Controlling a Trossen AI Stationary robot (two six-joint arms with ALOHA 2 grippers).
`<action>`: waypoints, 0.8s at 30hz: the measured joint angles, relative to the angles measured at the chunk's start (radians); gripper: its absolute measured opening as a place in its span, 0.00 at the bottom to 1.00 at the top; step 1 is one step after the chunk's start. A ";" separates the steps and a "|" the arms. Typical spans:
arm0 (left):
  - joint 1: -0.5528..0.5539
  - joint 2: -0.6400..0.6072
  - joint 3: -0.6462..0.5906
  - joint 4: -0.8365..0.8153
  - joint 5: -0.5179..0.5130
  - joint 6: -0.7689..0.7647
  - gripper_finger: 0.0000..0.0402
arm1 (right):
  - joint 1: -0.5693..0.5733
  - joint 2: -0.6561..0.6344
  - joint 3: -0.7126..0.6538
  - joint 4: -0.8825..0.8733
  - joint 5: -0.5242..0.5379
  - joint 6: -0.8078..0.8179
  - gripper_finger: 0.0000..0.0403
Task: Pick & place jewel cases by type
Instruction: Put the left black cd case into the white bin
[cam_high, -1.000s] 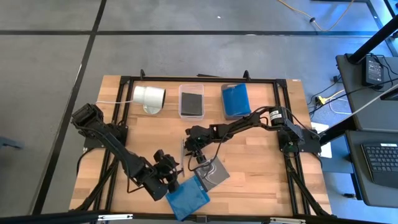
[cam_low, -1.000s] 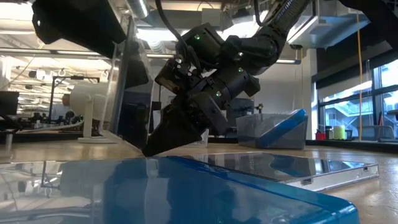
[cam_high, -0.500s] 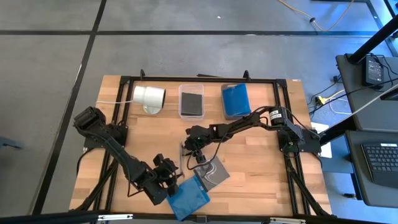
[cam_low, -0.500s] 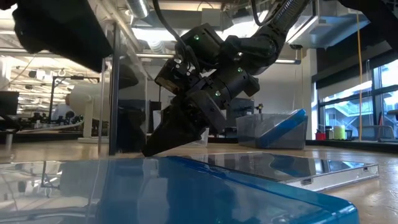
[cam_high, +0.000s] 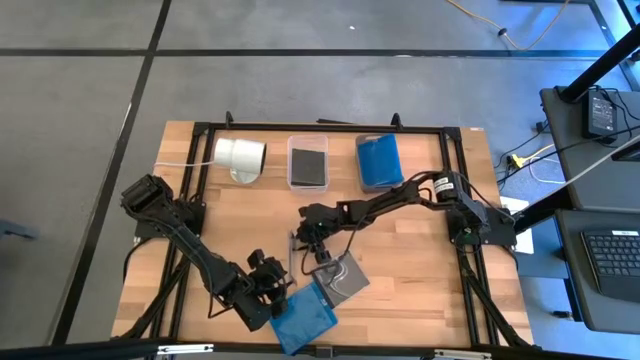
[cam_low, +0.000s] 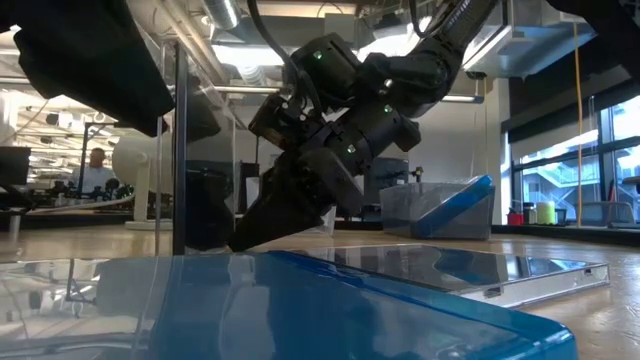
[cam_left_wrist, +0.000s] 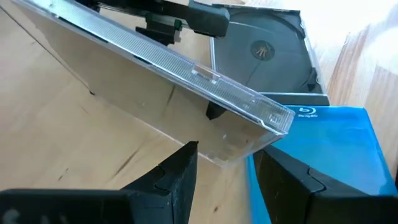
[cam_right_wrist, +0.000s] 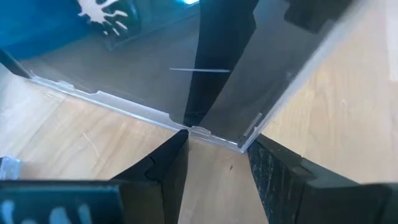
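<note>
A clear jewel case (cam_high: 293, 248) stands on one edge on the table between my two grippers, upright in the low view (cam_low: 180, 150). My left gripper (cam_left_wrist: 227, 162) is open, its fingers by the case's upper part. It hovers over a blue case (cam_high: 302, 318) lying flat. My right gripper (cam_right_wrist: 214, 146) is open and slants down to the table (cam_low: 245, 238) at the case's bottom edge. A dark case with white swirl art (cam_high: 342, 277) lies flat beside them. My left gripper is by the clear case's upper part; I cannot tell whether a finger touches it. My right gripper has its fingertips (cam_right_wrist: 177, 140) at the case's bottom edge (cam_right_wrist: 199, 132), slanting down from the table's right; whether they touch it cannot be told.
Along the far edge stand a white cylinder (cam_high: 240, 155), a clear tray bin (cam_high: 308, 139) with a dark case inside, and a second bin (cam_high: 361, 160) with blue cases. Bare wood lies at the table's right. A person shows far off in the room (cam_low: 95, 165).
The clear case has tipped from a lean to upright, its bottom edge staying on the table. My left gripper has moved a little toward the near edge. My right gripper has kept still.
</note>
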 joint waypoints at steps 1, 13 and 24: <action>0.000 0.000 0.000 0.000 0.000 0.006 0.38 | 0.001 0.000 0.000 -0.002 0.020 -0.010 0.42; 0.003 0.000 -0.001 -0.001 -0.008 0.016 0.38 | -0.001 0.000 0.000 -0.002 0.048 -0.029 0.42; 0.005 -0.001 -0.002 -0.004 -0.017 0.083 0.38 | 0.000 -0.027 0.000 -0.034 0.106 -0.021 0.42</action>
